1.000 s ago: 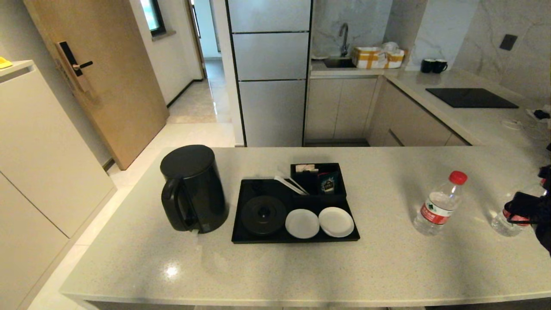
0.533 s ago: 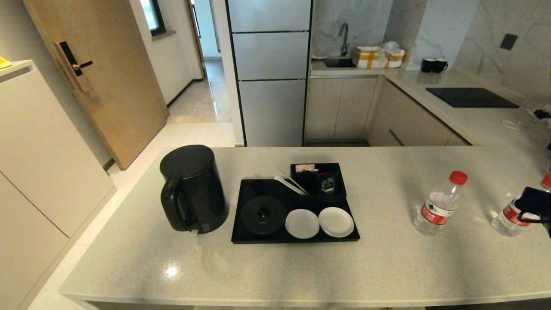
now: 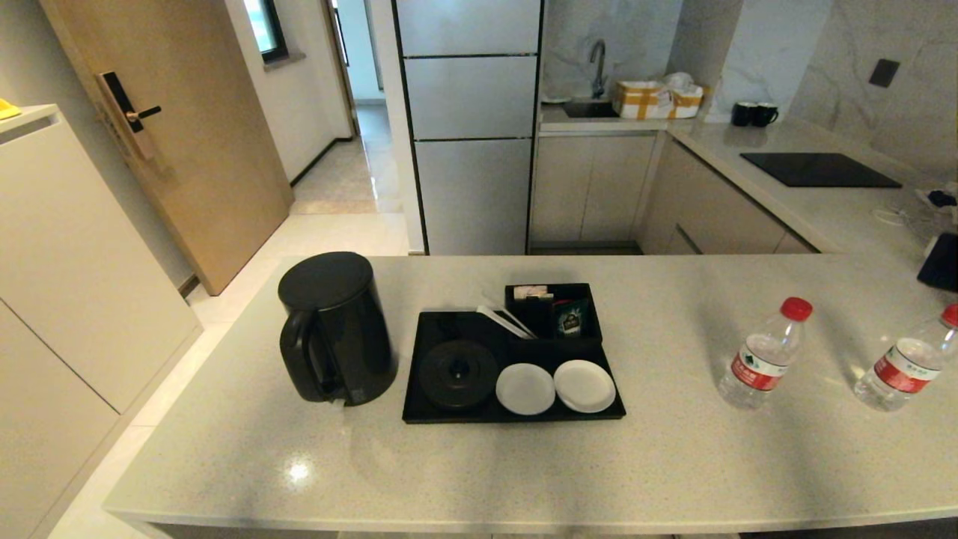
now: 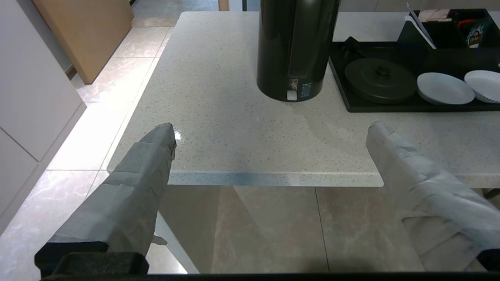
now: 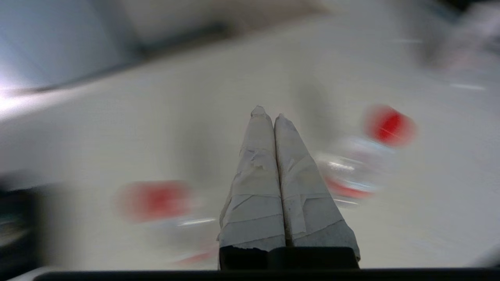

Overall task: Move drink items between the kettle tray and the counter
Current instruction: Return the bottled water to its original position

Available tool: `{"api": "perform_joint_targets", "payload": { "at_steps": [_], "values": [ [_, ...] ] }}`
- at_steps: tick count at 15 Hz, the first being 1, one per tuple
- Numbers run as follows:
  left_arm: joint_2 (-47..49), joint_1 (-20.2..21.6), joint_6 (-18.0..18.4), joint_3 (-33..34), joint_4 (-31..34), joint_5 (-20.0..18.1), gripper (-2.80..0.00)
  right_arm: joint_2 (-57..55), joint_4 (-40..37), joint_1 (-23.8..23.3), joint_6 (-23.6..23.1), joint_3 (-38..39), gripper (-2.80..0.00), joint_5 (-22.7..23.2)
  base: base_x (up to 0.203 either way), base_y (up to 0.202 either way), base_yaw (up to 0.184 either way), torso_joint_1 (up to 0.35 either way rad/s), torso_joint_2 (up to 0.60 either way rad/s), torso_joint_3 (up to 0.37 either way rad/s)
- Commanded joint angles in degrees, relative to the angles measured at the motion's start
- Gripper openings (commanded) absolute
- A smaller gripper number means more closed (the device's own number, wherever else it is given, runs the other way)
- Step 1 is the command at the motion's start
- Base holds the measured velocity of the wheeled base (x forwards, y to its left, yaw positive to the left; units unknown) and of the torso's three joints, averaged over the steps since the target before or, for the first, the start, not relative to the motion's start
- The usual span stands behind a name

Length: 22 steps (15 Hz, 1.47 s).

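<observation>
The right gripper (image 5: 273,113) has let go of the far-right bottle (image 3: 905,363) and pulled away, jaws pressed together empty; both bottles stand on the tabletop (image 3: 673,464).

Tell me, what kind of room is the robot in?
It looks like a small kitchen, maybe in a hotel or flat. There is a stone counter with a black kettle, a sink tap at the back, and a black cooktop.

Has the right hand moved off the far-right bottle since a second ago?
Yes. The right hand has left the far-right bottle, which stands alone on the counter; a dark part at the head view's right edge looks like that arm.
</observation>
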<state>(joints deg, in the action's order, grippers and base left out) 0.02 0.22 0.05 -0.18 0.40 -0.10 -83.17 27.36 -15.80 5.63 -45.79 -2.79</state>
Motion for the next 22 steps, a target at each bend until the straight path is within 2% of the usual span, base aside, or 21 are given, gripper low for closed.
{"api": "perform_joint_targets", "payload": {
  "at_steps": [1, 2, 4, 10, 13, 18, 22],
  "values": [
    [-0.02, 0.04, -0.22, 0.09, -0.05, 0.01, 0.00, 13.96, -27.94, 5.61, 2.74, -9.95, -2.80, 2.60, 0.000, 0.000, 0.000, 0.000, 0.00, 0.000],
    [-0.02, 0.04, -0.22, 0.09, -0.06, 0.01, 0.00, 16.72, -33.76, 8.54, 4.27, -12.54, -2.80, 4.01, 0.000, 0.000, 0.000, 0.000, 0.00, 0.000],
    [-0.02, 0.04, -0.22, 0.09, -0.05, 0.01, 0.00, 19.75, -37.77, 10.55, 4.90, -13.08, -2.80, 5.22, 0.000, 0.000, 0.000, 0.000, 0.00, 0.000],
    [-0.02, 0.04, -0.22, 0.09, -0.05, 0.01, 0.00, 21.05, -38.81, 16.12, 4.71, -12.17, -2.80, 2.86, 0.000, 0.000, 0.000, 0.000, 0.00, 0.000],
    [-0.02, 0.04, -0.31, 0.09, -0.30, 0.01, 0.00, 29.20, -41.06, 17.71, 4.71, -9.84, -2.80, 2.31, 0.000, 0.000, 0.000, 0.000, 0.00, 0.000],
    [-0.02, 0.04, -0.40, 0.09, -0.31, -0.08, 0.00, 47.76, -46.27, 18.15, 3.02, -0.44, -2.80, -6.56, 0.000, 0.000, 0.000, 0.000, 0.00, 0.000],
    [-0.02, 0.04, -0.40, 0.09, -0.49, -0.07, 0.00, 66.46, -51.54, 17.16, -0.99, 9.14, -2.80, -9.38, 0.000, 0.000, 0.000, 0.000, 0.00, 0.000]
  ]
}}
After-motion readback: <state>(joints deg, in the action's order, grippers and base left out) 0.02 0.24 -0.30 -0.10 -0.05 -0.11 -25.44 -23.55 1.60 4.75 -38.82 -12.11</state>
